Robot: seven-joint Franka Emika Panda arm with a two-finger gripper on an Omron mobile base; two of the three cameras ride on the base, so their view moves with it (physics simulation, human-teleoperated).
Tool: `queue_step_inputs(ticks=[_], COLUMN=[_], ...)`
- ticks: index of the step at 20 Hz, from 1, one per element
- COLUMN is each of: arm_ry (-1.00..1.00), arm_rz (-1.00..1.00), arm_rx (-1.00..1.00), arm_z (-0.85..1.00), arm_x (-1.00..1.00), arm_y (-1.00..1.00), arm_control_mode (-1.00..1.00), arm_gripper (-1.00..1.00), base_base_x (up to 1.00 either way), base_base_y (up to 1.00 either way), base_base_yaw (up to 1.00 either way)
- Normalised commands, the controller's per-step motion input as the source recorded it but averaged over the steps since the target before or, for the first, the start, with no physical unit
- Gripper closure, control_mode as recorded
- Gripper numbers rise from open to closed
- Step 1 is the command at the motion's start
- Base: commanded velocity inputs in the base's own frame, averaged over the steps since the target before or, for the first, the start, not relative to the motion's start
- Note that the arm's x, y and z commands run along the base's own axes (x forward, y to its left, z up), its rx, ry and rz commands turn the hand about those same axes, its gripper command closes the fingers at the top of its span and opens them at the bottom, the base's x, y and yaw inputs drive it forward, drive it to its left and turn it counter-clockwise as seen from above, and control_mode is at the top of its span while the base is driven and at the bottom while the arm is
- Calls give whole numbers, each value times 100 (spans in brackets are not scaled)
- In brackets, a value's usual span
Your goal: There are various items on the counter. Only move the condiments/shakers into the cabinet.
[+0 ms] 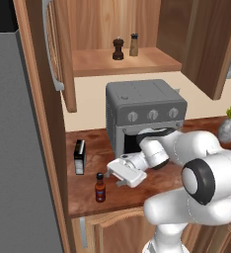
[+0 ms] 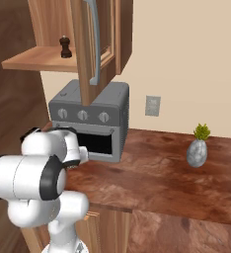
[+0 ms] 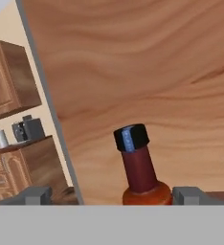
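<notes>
The red sauce bottle (image 1: 100,188) with a black cap stands upright near the front edge of the counter (image 1: 90,141). My gripper (image 1: 115,176) hovers just right of it, open. In the hand view the bottle (image 3: 139,168) rises close up between the two spread fingertips (image 3: 37,195), with gaps on both sides. The dark pepper mill (image 1: 118,48) and the tan shaker (image 1: 134,44) stand side by side on the shelf of the open cabinet (image 1: 102,63). The pepper mill (image 2: 64,46) also shows on the shelf in the right base view.
A black-and-white box (image 1: 79,156) lies on the counter behind the bottle. The grey toaster oven (image 1: 144,111) stands right behind my arm. Cabinet doors (image 1: 58,54) hang open on both sides. A small potted plant (image 2: 197,150) sits far right.
</notes>
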Motion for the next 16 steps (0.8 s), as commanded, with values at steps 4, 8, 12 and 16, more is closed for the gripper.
queue_step_inputs(ticks=[4, 8, 12, 16], arm_ry=[0, 0, 0, 0], arm_rz=[-2, -2, -7, -10], arm_rx=[-1, -1, -1, -2], arm_z=[0, 0, 0, 0], arm_x=[5, 0, 0, 0], arm_y=[40, 14, 0, 2], arm_control_mode=[-100, -100, -100, -100], arm_gripper=[-100, -100, -100, -100], base_base_x=[0, 0, 0, 0], base_base_y=[0, 0, 0, 0], base_base_yaw=[0, 0, 0, 0])
